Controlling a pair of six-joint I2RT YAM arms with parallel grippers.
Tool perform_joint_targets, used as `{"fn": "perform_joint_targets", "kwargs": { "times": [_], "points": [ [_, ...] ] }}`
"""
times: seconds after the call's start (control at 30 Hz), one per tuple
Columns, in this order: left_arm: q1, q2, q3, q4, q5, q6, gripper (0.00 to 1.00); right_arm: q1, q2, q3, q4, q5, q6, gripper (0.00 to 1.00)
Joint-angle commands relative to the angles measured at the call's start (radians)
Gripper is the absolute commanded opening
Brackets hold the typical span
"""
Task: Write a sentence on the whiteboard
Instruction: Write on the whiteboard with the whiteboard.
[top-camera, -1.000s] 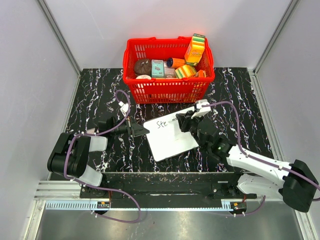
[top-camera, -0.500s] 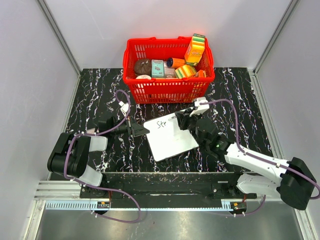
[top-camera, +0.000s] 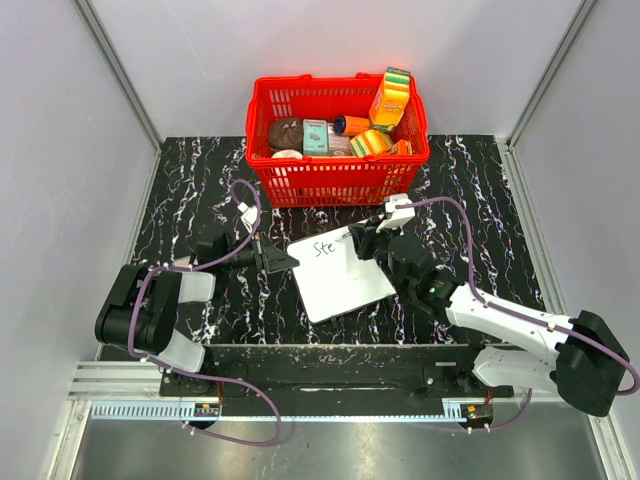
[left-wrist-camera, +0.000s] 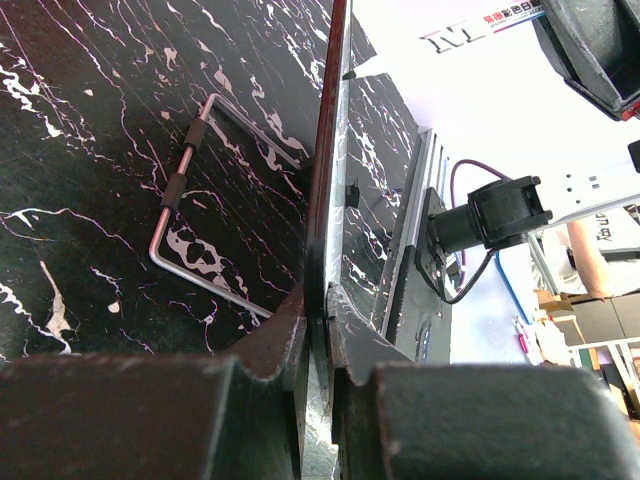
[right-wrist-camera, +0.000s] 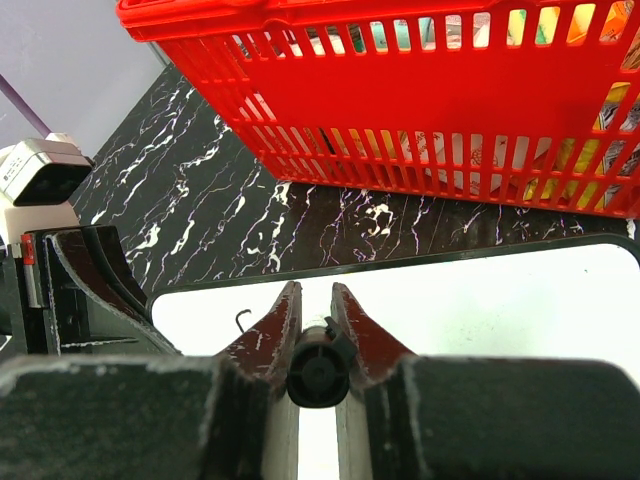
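Observation:
The whiteboard (top-camera: 340, 278) lies tilted on the black marbled table in front of the basket. The sentence (top-camera: 322, 248) reads only "Ste" near the board's top left. My left gripper (top-camera: 287, 262) is shut on the board's left edge; in the left wrist view its jaws (left-wrist-camera: 325, 300) pinch the thin board (left-wrist-camera: 332, 150) edge-on. My right gripper (top-camera: 362, 245) hovers at the board's upper right, shut on a white marker (right-wrist-camera: 318, 368) pointing down at the white surface (right-wrist-camera: 500, 300). A small pen stroke (right-wrist-camera: 240, 318) shows just left of the fingers.
A red basket (top-camera: 300, 180) full of packets and toy food stands just behind the board, close to the right gripper. A bent wire stand (left-wrist-camera: 190, 200) lies on the table beside the board. Grey walls close in the table left, right and back.
The right gripper with the marker has shifted slightly left along the board's top edge. The left arm and board have not moved; the writing looks the same.

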Motion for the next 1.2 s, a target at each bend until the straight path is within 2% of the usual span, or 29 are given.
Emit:
{"fn": "perform_joint_targets", "kwargs": {
  "times": [0.0, 1.17],
  "points": [
    [-0.006, 0.012, 0.023, 0.035, 0.003, 0.068, 0.0, -0.006, -0.009, 0.01, 0.002, -0.005, 0.005, 0.0],
    [-0.006, 0.012, 0.023, 0.032, 0.003, 0.07, 0.0, -0.006, -0.12, -0.131, -0.055, -0.073, 0.091, 0.0]
  ]
}}
